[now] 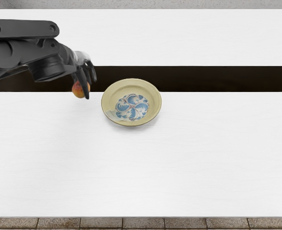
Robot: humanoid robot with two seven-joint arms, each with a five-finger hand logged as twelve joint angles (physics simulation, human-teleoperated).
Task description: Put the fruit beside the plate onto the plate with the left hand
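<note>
Orange fruit point(76, 90) in the grip of the left hand point(84, 75), just beside the cream plate point(153, 97).

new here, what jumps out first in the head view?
The black left hand reaches in from the upper left, fingers curled around a small orange-red round fruit. Just right of it, apart from the fruit, a cream-yellow round plate with a blue floral centre sits empty on the white table. The plate's far rim overlaps a dark band that runs across the table.
</note>
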